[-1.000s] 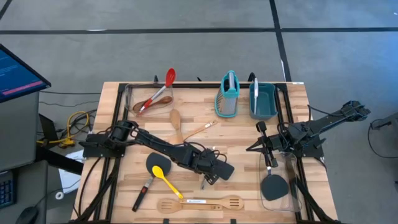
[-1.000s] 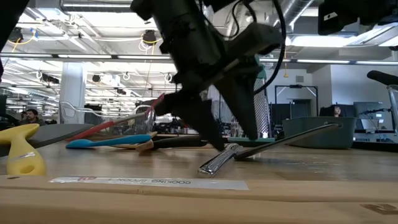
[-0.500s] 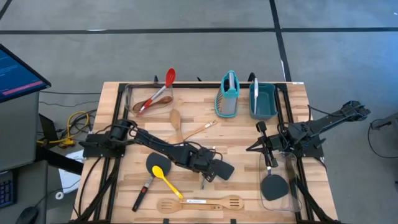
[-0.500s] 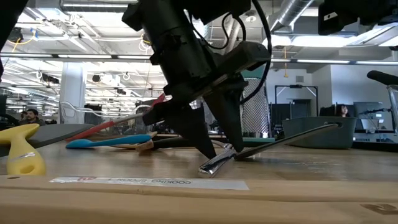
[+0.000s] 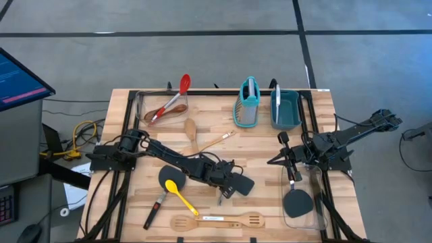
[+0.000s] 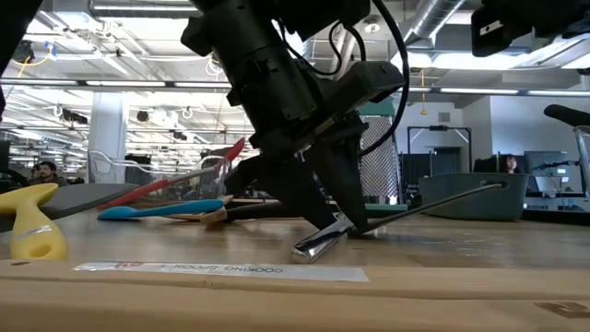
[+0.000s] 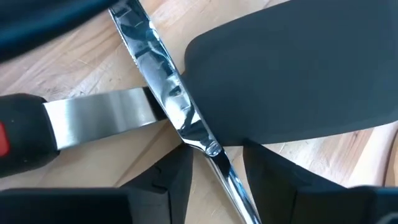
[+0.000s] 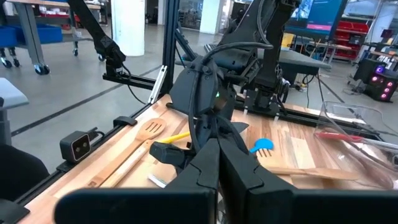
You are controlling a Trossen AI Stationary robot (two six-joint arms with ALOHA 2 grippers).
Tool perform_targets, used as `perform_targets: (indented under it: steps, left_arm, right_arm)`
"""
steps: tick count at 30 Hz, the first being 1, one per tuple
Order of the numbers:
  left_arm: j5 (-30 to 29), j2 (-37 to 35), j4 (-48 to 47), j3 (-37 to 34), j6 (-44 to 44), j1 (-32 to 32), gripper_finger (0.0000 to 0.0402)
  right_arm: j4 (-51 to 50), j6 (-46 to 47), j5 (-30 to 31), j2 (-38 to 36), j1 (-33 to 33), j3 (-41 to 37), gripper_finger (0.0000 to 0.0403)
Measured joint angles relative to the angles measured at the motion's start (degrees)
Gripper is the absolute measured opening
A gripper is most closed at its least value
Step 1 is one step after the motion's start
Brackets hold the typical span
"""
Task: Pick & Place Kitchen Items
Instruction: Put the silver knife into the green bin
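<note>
A metal cutlery piece (image 7: 161, 81) lies on the table with its middle across the neck of a black spatula (image 7: 292, 74), whose steel shank (image 7: 99, 115) runs to a black and red handle. My left gripper (image 7: 214, 168) points steeply down over the cutlery piece (image 6: 318, 242). It is open, with one finger on either side of the thin handle and a little room on both sides. In the high view it stands at the table's middle (image 5: 226, 191). My right gripper (image 5: 273, 160) is shut on nothing, held level above the table's right side.
Near the front lie a yellow spoon (image 5: 181, 196), a round black spatula (image 5: 169, 177) and a wooden slotted spatula (image 5: 216, 220). At the back stand a clear container (image 5: 143, 101) with a red spoon, a teal grater (image 5: 248, 102) and a teal bin (image 5: 290, 111). At the right, a clear container (image 5: 317, 209) holds a black spatula.
My left gripper has sunk slightly toward the metal cutlery piece. Its fingers have drawn much closer together around the handle. The cutlery piece and the black spatula lie where they were.
</note>
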Motion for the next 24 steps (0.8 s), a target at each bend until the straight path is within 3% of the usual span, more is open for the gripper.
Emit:
perform_targets:
  steps: [8, 18, 24]
  left_arm:
    - [-0.1, 0.3, -0.1, -0.1, -0.1, 0.0, 0.0092]
    - [-1.2, 0.1, 0.7, -2.3, -0.2, 0.0, 0.0010]
    - [-1.3, -0.1, 0.8, -2.3, 3.1, -0.5, 0.0004]
  right_arm:
    - [0.3, 0.0, 0.0, 0.0, 0.0, 0.0, 0.0000]
    - [0.3, -0.1, 0.0, 0.0, 0.0, 0.0, 0.0000]
    - [0.3, 0.6, 0.0, 0.0, 0.0, 0.0, 0.0000]
